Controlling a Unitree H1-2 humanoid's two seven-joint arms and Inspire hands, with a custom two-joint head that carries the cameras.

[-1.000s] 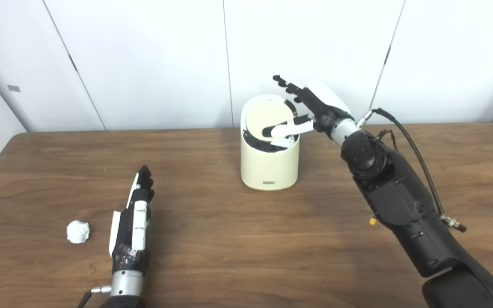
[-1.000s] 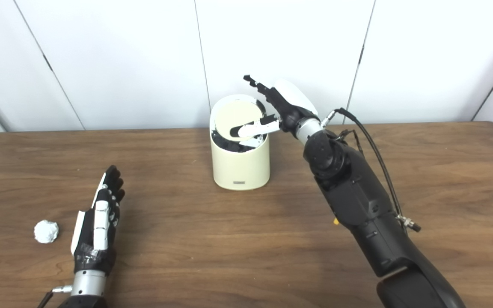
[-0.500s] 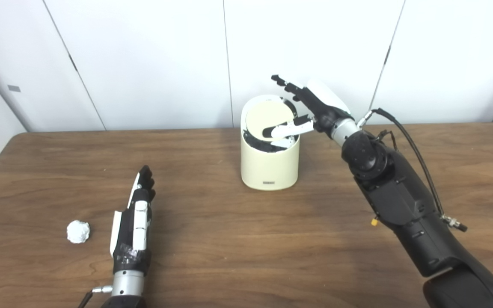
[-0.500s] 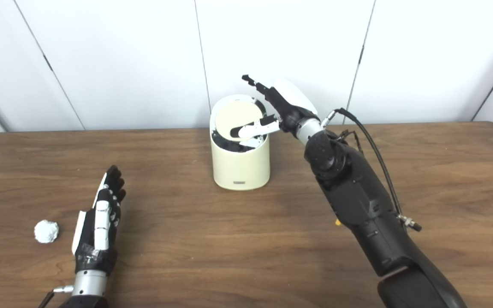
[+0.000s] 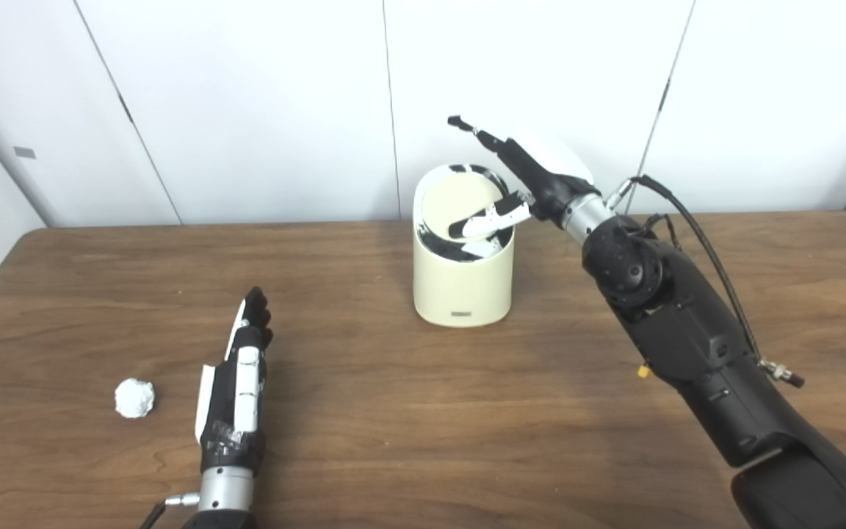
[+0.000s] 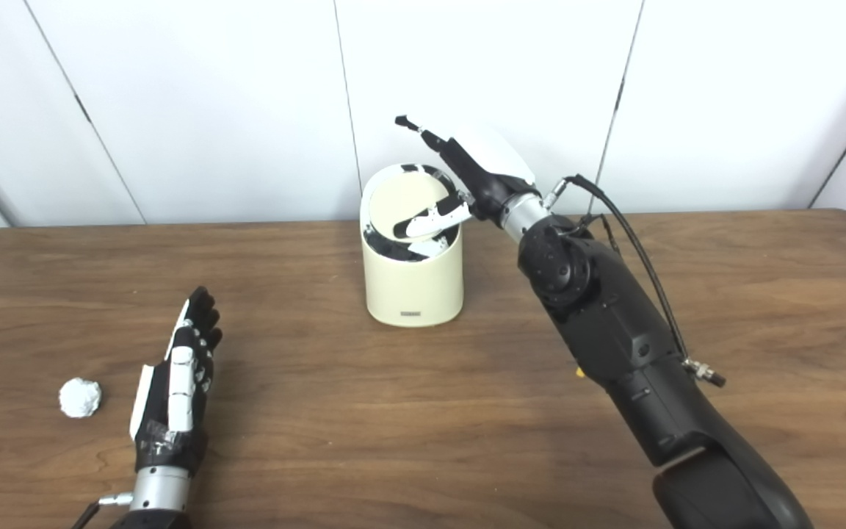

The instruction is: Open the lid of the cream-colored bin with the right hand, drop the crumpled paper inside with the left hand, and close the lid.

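The cream-colored bin (image 5: 461, 286) stands upright at the back middle of the wooden table (image 5: 423, 441). Its round lid (image 5: 460, 206) is shut, with dark reflections showing along its glossy front and back rim. My right hand (image 5: 522, 184) is over the bin's right rim, fingers spread; its thumb presses down on the lid while the other fingers point up and left above it. A small white crumpled paper ball (image 5: 134, 397) lies near the table's left front. My left hand (image 5: 236, 386) is held open, on edge, just right of the paper, not touching it.
White wall panels (image 5: 247, 110) stand close behind the table's far edge. A black cable (image 5: 695, 235) loops off my right forearm. The table's left edge lies a short way beyond the paper ball.
My right hand has lifted and reached further left, and its thumb is still on the shut lid, with a dark reflection now showing at the glossy back rim. The left hand has edged slightly forward and right.
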